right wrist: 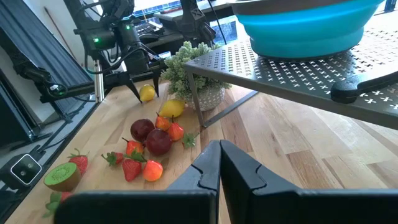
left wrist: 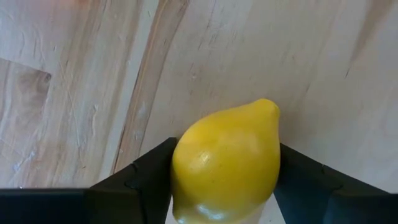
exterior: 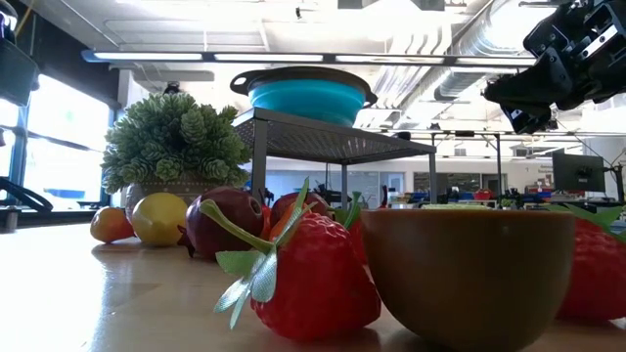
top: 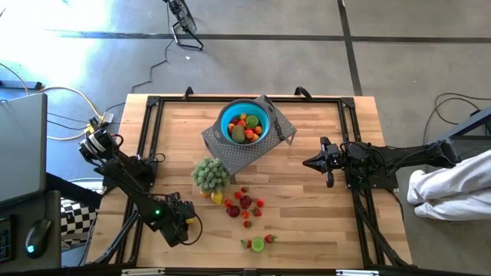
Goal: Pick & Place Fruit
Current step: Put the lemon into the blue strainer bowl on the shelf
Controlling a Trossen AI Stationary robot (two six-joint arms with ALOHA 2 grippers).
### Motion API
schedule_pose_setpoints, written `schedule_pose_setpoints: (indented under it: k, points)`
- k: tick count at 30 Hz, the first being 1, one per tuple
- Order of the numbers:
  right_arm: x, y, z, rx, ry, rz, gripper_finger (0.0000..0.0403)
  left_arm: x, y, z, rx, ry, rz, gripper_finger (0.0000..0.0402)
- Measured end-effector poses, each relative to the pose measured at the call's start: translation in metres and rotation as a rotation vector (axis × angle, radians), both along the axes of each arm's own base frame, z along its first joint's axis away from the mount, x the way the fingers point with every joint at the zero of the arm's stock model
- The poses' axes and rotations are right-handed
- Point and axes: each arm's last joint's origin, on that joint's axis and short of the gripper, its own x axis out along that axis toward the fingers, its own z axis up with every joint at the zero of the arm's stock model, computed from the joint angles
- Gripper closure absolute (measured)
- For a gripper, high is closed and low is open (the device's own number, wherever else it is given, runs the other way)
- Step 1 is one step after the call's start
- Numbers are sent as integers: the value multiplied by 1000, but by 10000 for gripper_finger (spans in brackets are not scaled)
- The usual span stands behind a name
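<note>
A yellow lemon (left wrist: 224, 162) sits between the two fingers of my left gripper (right wrist: 144, 94), which points steeply down near the table's front left (top: 184, 226). Loose fruit (top: 242, 203) lies on the wood in the middle: a second lemon (right wrist: 173, 107), red and orange pieces, strawberries, and a kiwi half (top: 257, 244) toward the near edge. The blue bowl (top: 245, 123) holds more fruit and stands on a grey perforated stand (top: 230, 153). My right gripper (right wrist: 219, 163) is shut on nothing and hangs level at the right (top: 307, 163). My left gripper pinches the lemon by its two opposite sides (left wrist: 181, 171), one finger (left wrist: 143, 183) on each flank. The fingers come from above, pointing steeply down. The lemon's pointed end (left wrist: 267, 109) sticks out past the fingers. Whether it is clear of the table I cannot tell.
A potted green plant (top: 209, 175) stands just left of the loose fruit. A black handle (top: 288, 130) lies on the stand beside the bowl. A person's white sleeve (top: 449, 188) shows past the table's right edge. Bare wood stretches across the near right.
</note>
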Motion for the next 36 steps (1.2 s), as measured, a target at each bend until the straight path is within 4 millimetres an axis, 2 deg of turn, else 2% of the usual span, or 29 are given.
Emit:
schedule_pose_setpoints:
  k: [18, 28, 36]
  points:
    - [0, 0, 0, -3, 0, 0, 401, 6, -4, 6, -11, -92, 12, 191]
    - [0, 0, 0, -4, 1, 1, 401, 26, -18, 37, -27, -275, 30, 191]
    - [0, 0, 0, -10, 5, 7, 401, 63, -16, 83, -28, -411, 19, 189]
